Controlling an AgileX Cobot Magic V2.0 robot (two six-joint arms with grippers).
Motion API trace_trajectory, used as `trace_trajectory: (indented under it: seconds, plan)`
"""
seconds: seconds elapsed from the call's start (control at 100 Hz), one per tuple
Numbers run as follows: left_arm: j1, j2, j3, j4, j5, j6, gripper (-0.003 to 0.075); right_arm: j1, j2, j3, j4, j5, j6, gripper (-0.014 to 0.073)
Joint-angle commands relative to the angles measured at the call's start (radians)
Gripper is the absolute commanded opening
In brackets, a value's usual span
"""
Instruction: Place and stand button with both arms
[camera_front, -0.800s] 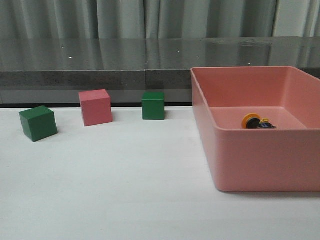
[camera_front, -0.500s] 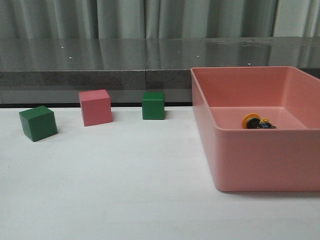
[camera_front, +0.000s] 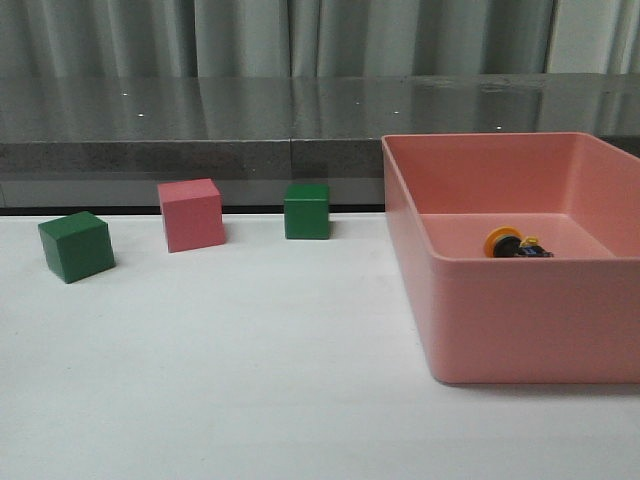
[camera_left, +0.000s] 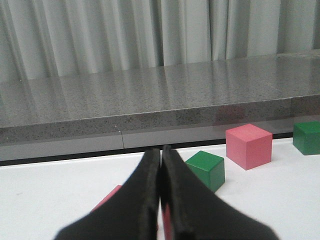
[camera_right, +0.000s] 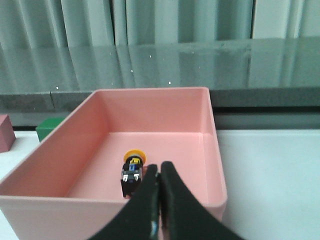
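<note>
Left gripper (camera_left: 160, 165) closed with nothing between the fingers, the two black tips pressed together, raised above the white table (camera_front: 250, 370). Right gripper (camera_right: 159, 176) also closed and empty, tips touching, held near the front wall of the pink bin (camera_right: 212, 150). Neither arm visible in the front view.

Button (camera_right: 131, 172) lying on its side on the floor of the pink bin (camera_front: 520, 330), yellow cap toward the back wall, black body toward the front wall, apart from all the walls. Seen from the front (camera_front: 513, 244) only partly, above the near rim.

Outside the bin, on the left part of the table: green cube (camera_front: 76, 246) nearest the left edge, pink cube (camera_front: 191, 214) next, second green cube (camera_front: 306, 211) closest to the bin. All three apart from each other. Small red object (camera_left: 112, 196) just behind the left fingers, mostly hidden, not possible to identify
</note>
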Motion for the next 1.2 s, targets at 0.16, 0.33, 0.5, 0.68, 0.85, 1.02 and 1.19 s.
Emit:
trace_trajectory:
  seconds: [0.16, 0.33, 0.5, 0.68, 0.85, 1.02, 1.19]
  plan:
    - [0.001, -0.032, 0.030, -0.010, -0.083, -0.010, -0.0019, 0.000, 0.098, -0.310, 0.042, 0.259, 0.001, -0.0109]
    - [0.001, -0.032, 0.030, -0.010, -0.083, -0.010, -0.0019, 0.000, 0.292, -0.588, 0.044, 0.572, -0.013, -0.0109]
    - [0.001, -0.032, 0.030, -0.010, -0.083, -0.010, -0.0019, 0.000, 0.529, -0.797, 0.088, 0.761, -0.013, -0.0109]
    - [0.001, -0.032, 0.030, -0.010, -0.083, -0.010, -0.0019, 0.000, 0.733, -0.939, 0.121, 0.774, -0.015, -0.0083]
    - [0.001, -0.032, 0.030, -0.010, -0.083, -0.010, -0.0019, 0.001, 0.918, -1.037, 0.178, 0.737, -0.112, 0.0148]
    - [0.001, -0.032, 0.030, -0.010, -0.083, -0.010, -0.0019, 0.026, 1.078, -1.086, 0.228, 0.697, -0.263, 0.0427]
    - [0.001, -0.032, 0.030, -0.010, -0.083, -0.010, -0.0019, 0.066, 1.249, -1.139, 0.230, 0.684, -0.323, 0.0486]
